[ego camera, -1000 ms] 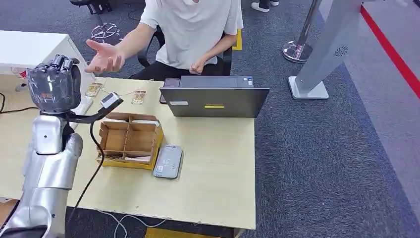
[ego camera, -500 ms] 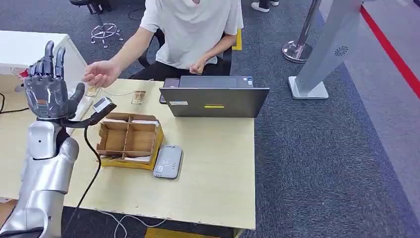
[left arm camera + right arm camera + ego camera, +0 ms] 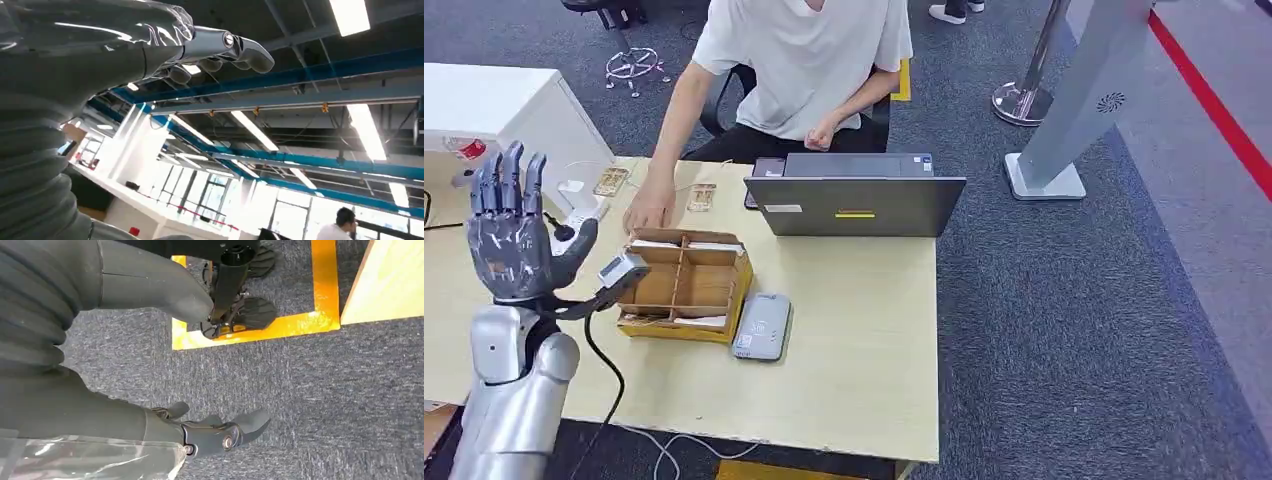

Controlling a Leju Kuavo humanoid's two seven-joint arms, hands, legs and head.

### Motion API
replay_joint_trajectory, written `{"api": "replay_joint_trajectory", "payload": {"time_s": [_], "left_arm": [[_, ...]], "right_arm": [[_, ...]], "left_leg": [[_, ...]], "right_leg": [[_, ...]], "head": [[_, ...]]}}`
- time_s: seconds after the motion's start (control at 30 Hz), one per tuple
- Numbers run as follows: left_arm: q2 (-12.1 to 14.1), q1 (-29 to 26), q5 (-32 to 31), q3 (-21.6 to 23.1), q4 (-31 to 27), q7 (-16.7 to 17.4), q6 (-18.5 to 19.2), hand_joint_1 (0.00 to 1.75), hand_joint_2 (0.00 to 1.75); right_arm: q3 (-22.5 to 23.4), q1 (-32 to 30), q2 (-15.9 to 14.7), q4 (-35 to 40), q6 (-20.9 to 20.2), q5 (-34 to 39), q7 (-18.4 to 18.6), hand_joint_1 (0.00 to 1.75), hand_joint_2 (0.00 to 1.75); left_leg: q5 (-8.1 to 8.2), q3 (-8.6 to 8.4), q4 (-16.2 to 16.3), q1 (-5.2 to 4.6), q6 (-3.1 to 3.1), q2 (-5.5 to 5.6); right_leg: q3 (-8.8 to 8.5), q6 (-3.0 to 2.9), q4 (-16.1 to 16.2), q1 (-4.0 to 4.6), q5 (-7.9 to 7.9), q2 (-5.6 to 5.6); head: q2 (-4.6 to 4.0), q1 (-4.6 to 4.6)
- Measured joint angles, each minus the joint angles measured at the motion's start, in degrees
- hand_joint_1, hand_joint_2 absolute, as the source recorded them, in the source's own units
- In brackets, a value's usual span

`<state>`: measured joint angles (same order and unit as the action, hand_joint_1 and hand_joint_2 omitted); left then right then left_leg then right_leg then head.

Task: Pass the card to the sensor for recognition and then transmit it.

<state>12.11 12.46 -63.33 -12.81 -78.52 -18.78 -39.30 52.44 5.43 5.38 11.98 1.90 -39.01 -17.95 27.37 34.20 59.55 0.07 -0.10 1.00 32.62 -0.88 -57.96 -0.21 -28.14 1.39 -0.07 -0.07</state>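
Lowering, the left hand (image 3: 512, 240) stands fingers spread, holding nothing. Person's hand (image 3: 646, 212) now rests at the divided box (image 3: 686, 285), apparently with the card; handover looks done.

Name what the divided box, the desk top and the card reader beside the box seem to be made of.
Divided box: brown corrugated cardboard, matte, with thin slotted dividers and a yellow outer side. Desk top: pale wood-look laminate, smooth with faint grain. Card reader: probably grey plastic, smooth with rounded corners.

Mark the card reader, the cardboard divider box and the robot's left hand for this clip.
card reader (image 3: 762, 327), head view, middle of its grey top face
cardboard divider box (image 3: 686, 285), head view, centre partition
left hand (image 3: 512, 245), head view, middle of the hand below the raised fingers
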Motion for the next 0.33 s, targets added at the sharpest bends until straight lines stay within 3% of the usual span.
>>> {"api": "replay_joint_trajectory", "payload": {"time_s": [0.1, 0.17, 0.23, 0.33], "left_arm": [[0.31, -10.69, 7.96, -1.65, -8.29, -1.80, 0.04, 0.00, 1.75], [-0.07, -17.34, 15.92, -5.39, -13.37, -7.01, 0.99, 0.00, 1.75], [-1.05, -19.48, 20.32, -9.70, -15.28, -12.10, 3.64, 0.00, 1.75], [-4.16, -22.47, 26.46, -21.42, -17.59, -20.07, 14.79, 0.00, 1.75]], "right_arm": [[1.20, -0.84, 0.00, 0.00, 0.44, 1.27, -0.55, 0.00, 1.75], [2.16, -1.48, 0.00, 0.00, 0.91, 1.62, -0.72, 0.00, 1.75], [2.69, -1.81, -0.02, 0.00, 1.14, 1.57, -0.70, 0.00, 1.75], [3.56, -1.68, -0.04, 0.02, 2.03, 1.16, 0.05, 0.00, 1.75]], "left_leg": [[0.22, -0.07, -0.01, 0.00, 0.03, -0.23], [0.36, -0.10, 0.00, 0.00, 0.02, -0.27], [0.36, 0.03, 0.01, 0.01, 0.05, 0.16], [0.42, -0.14, -0.01, 0.01, 0.00, 0.04]], "right_leg": [[0.00, -0.01, 0.00, 0.00, -0.18, 0.23], [0.01, 0.01, 0.01, 0.00, -0.29, 0.24], [-0.07, 0.09, 0.02, 0.01, -0.45, -0.21], [-0.15, 0.01, 0.01, 0.01, -0.50, -0.10]], "head": [[0.00, 0.00], [0.00, -0.02], [0.00, 0.07], [0.00, 0.07]]}}
